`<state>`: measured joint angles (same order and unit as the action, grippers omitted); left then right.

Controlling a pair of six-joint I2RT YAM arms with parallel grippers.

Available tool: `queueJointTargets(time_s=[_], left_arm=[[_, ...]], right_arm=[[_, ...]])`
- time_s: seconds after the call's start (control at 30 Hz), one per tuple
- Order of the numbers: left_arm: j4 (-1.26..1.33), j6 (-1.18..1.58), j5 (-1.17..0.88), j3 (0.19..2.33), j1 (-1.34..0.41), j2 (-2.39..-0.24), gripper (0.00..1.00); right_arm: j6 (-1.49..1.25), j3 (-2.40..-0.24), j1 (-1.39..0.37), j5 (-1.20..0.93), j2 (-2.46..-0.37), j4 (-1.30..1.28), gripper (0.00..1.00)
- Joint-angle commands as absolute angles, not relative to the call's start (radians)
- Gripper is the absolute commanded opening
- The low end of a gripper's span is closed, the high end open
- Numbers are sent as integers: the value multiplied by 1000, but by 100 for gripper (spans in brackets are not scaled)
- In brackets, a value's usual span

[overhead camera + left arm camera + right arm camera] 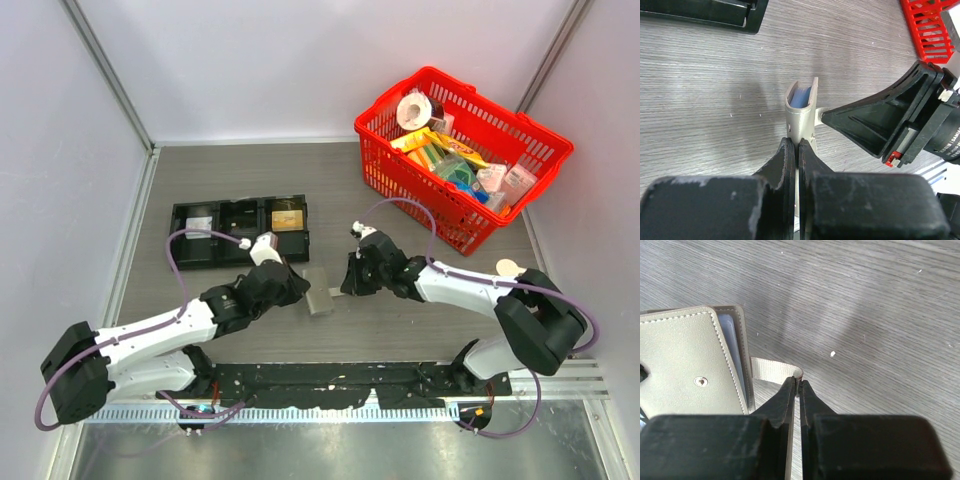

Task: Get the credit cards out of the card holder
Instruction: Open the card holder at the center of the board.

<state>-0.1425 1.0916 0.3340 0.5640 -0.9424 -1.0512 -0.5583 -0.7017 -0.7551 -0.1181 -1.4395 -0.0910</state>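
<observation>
We see the grey wood-grain table [420,320] filling the space between pale walls. At its far right stands a red basket [380,150] piled with packaged goods. At the far left lies a long black tray [240,262] with three compartments: a whitish item sits in the left one and a tan item in the right one.

Both arms reach inward from the near edge and meet just in front of the tray. Between them is the card holder [318,292], grey outside, folded nearly shut and turned on edge. From the left wrist camera we look into its open end, where a sliver of pale blue lining shows between the two covers. We cannot make out any credit cards inside it, nor whether it touches the table.

The left gripper [797,146] is clamped on the left edge of the card holder, its fingers pressed together on the grey cover. The right gripper [799,385] pinches the looped end of the strap [771,370] that sticks out from the holder's side, its fingers almost touching.
</observation>
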Motion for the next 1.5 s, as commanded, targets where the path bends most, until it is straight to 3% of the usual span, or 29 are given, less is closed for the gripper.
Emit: queueJointTargets(time_s=[0.0, 0.13, 0.2, 0.33, 0.4, 0.47, 0.6, 0.63, 0.83, 1.47], left_arm=[[-22, 1075, 371, 529, -940, -1041, 0], [73, 1077, 371, 500, -940, -1112, 2], [74, 1078, 380, 500, -940, -1147, 20], [-26, 1078, 425, 525, -940, -1160, 71], [-101, 1054, 437, 561, -940, -1160, 83], [-173, 1029, 437, 619, -948, -1176, 89], [-359, 994, 495, 767, -1018, -1264, 94], [-409, 988, 527, 822, -1043, -1291, 99], [-575, 963, 612, 997, -1104, -1483, 100], [-621, 930, 623, 1130, -1135, -1712, 100]], right_arm=[[-541, -672, -733, -124, -1419, -72, 8], [-534, -650, -706, -147, -1416, -55, 1], [-529, -637, -692, -164, -1405, -49, 1], [-523, -621, -684, -179, -1376, -41, 1], [-525, -614, -681, -184, -1368, -28, 1], [-538, -600, -680, -187, -1367, -6, 1], [-572, -557, -667, -186, -1361, 58, 1], [-578, -554, -666, -187, -1359, 66, 1], [-598, -526, -657, -198, -1347, 100, 1], [-609, -497, -655, -196, -1348, 132, 1]])
